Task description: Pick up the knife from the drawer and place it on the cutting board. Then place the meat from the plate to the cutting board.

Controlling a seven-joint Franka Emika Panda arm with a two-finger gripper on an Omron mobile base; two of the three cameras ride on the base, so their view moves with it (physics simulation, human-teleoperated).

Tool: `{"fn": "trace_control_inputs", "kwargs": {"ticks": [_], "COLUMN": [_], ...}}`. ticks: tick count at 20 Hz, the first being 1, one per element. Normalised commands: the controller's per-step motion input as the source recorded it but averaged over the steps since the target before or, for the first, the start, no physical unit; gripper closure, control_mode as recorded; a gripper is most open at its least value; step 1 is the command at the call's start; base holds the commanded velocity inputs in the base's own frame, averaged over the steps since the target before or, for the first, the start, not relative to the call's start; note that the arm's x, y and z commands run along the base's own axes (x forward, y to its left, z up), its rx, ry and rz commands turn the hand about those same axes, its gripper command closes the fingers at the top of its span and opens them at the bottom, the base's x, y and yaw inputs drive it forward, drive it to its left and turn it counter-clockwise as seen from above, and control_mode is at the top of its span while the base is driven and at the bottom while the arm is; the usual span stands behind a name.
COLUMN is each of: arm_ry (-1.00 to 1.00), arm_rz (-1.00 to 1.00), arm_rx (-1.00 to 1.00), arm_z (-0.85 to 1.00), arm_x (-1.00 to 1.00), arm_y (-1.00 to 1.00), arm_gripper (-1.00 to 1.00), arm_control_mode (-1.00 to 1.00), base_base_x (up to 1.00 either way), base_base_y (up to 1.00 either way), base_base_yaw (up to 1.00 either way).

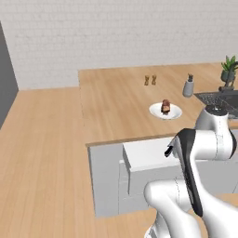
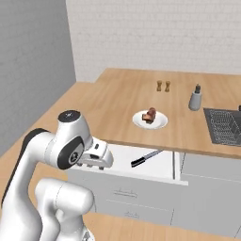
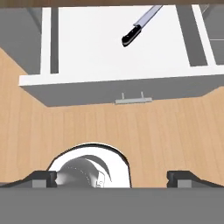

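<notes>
Drawer (image 2: 141,162) is seen pulled out from under the light wood countertop (image 2: 117,108), its white inside exposed. The knife (image 2: 146,158) is seen lying flat on the drawer floor, black handle toward the drawer front, pale blade angled back toward the counter edge. In the hand view the knife (image 3: 140,27) is found near the top, right of centre, with the drawer front (image 3: 122,89) running across below it.

The gripper (image 3: 112,177) is seen at the bottom of the hand view with its two dark fingertips (image 3: 41,178) set far apart, jaws spread wide, nothing between them. It is held above the wooden floor in front of the drawer front, well apart from the knife; the knife lies beyond the drawer front, ahead and slightly right of the midline between the tips. No contact with the knife is observed.

In the right base view the hand (image 2: 96,156) is seen at the drawer's left end, with the knife to its right.

The plate (image 2: 157,123) is seen on the countertop behind the drawer, with the meat (image 2: 150,114) resting on it. Two small brown shakers (image 2: 163,86) are noted farther back.
</notes>
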Motion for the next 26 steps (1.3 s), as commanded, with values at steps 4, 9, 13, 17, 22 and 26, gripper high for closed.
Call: {"fn": "trace_control_inputs", "kwargs": {"ticks": [4, 9, 13, 17, 22, 26], "arm_ry": [0.0, 0.0, 0.0, 0.0, 0.0, 0.0], "arm_rz": [0.0, 0.0, 0.0, 0.0, 0.0, 0.0], "arm_rx": [0.0, 0.0, 0.0, 0.0, 0.0, 0.0], "arm_z": [0.0, 0.0, 0.0, 0.0, 0.0, 0.0], "arm_x": [0.0, 0.0, 0.0, 0.0, 0.0, 0.0], "arm_y": [0.0, 0.0, 0.0, 0.0, 0.0, 0.0], "arm_gripper": [-1.0, -1.0, -1.0, -1.0, -1.0, -1.0], "arm_control_mode": [1.0, 1.0, 1.0, 1.0, 1.0, 1.0], "base_base_x": [-0.19, -0.1, -0.49, -0.45, 0.11, 0.43], "base_base_y": [-0.41, -0.49, -0.29, 0.0, 0.02, 0.02], "base_base_yaw": [-0.05, -0.05, 0.0, 0.0, 0.0, 0.0]}}
